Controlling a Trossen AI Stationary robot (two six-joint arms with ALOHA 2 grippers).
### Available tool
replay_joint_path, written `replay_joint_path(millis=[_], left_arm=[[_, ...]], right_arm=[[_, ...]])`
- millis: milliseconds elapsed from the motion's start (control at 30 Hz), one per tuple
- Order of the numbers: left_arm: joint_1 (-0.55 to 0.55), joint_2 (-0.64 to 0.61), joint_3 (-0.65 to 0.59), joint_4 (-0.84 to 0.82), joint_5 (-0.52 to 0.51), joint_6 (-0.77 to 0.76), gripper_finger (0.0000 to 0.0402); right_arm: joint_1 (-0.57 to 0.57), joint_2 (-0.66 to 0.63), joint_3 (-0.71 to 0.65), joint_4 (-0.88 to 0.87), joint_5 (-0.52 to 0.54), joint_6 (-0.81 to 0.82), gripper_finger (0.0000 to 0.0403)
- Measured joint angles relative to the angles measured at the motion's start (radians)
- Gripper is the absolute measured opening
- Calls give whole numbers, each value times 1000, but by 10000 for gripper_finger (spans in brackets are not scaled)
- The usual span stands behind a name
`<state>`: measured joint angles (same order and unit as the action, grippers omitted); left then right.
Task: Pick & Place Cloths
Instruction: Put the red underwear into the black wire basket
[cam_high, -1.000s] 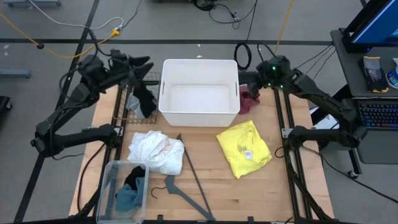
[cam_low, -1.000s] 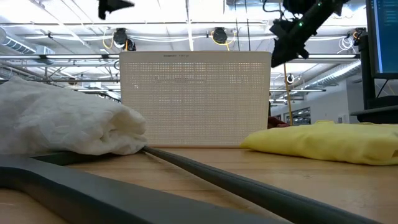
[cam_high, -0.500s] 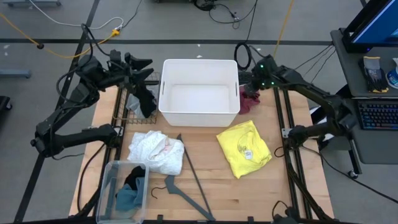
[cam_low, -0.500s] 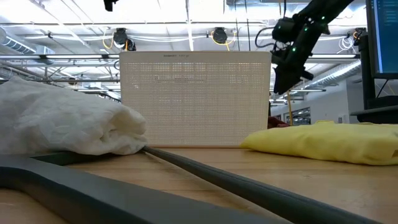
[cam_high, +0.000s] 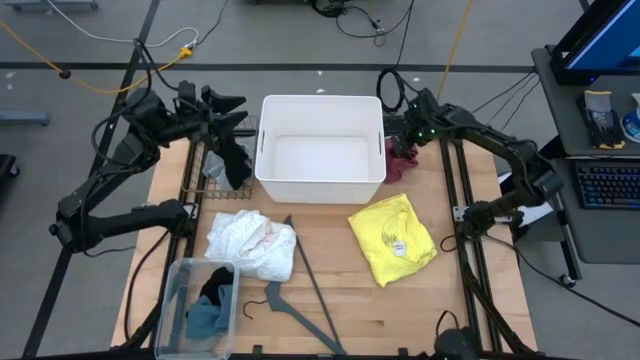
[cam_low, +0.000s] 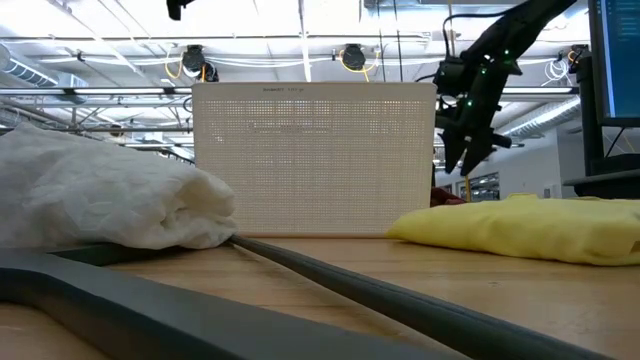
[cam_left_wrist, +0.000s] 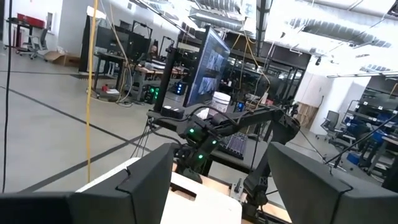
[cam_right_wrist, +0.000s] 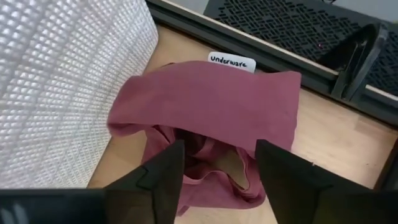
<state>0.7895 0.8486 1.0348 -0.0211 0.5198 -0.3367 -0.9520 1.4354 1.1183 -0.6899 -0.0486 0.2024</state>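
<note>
Right hand (cam_right_wrist: 214, 174) open, poised just above maroon cloth (cam_right_wrist: 205, 106), beside white bin (cam_right_wrist: 62, 81)

High view: I look straight down on the whole table (cam_high: 340, 300). Low view: I look level from the tabletop, close behind the white cloth (cam_low: 100, 195), toward the white bin (cam_low: 313, 160), which the high view shares. Left wrist view faces outward across the room. Right wrist view looks closely down on the maroon cloth (cam_right_wrist: 205, 118).
</note>
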Motion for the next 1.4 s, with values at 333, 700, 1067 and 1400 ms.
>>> replay_joint_path(millis=[333,700,1067,1400], left_arm=[[0,0,0,-6,0,2,267],[0,0,0,-6,0,1,267],[0,0,0,-6,-1,-1,267],[0,0,0,-12,-1,-2,267]], right_arm=[[-3,68,0,4,84,62,238],[-3,116,1,48,76,115,270],[-7,234,0,71,103,180,272],[-7,365,1,118,106,205,261]])
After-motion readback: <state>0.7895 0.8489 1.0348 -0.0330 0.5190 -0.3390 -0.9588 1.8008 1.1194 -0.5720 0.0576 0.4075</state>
